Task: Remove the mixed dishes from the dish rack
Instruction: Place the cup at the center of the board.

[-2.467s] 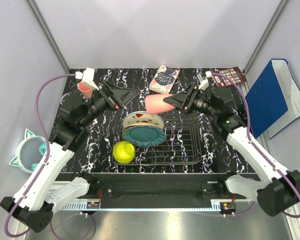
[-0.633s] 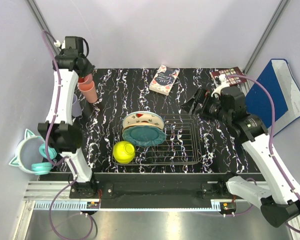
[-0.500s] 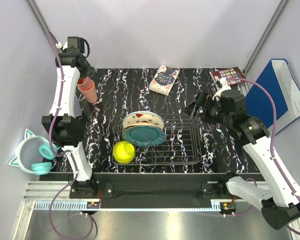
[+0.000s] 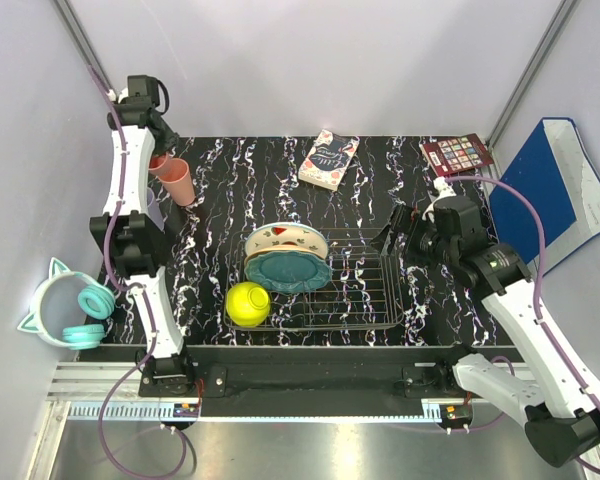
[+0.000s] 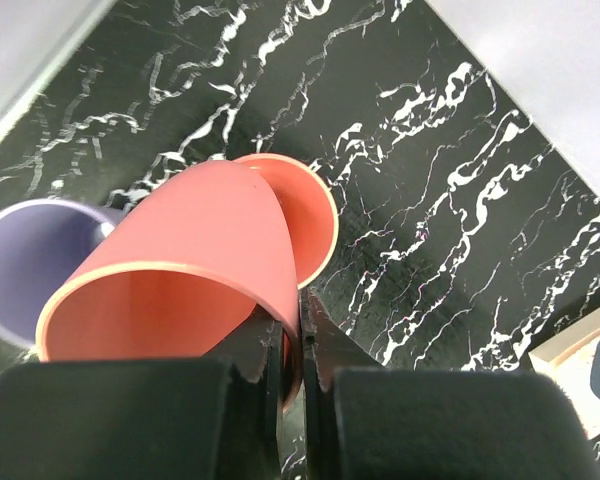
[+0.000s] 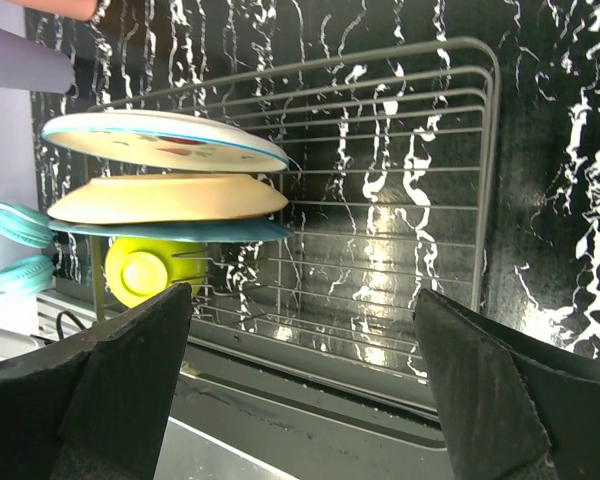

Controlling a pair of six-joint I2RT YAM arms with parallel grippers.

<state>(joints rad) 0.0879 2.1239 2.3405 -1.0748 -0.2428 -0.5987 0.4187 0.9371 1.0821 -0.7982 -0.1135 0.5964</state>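
1. Far-left table corner: lilac cup and salmon-pink cup set down; left gripper pinches second salmon-pink cup above them.
2. Remaining in dish rack: three plates, yellow-green bowl; right gripper wide, empty.

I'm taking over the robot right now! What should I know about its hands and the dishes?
Left gripper: shut on the rim of a tilted salmon-pink cup, over the far left of the table.
Right gripper: open and empty, near the far right corner of the dish rack.
Done: the second salmon-pink cup and the lilac cup stand on the table, out of the rack.
Left: set down the held cup, then take out the white red-spotted plate, peach plate, teal plate and yellow-green bowl, all at the rack's left end.
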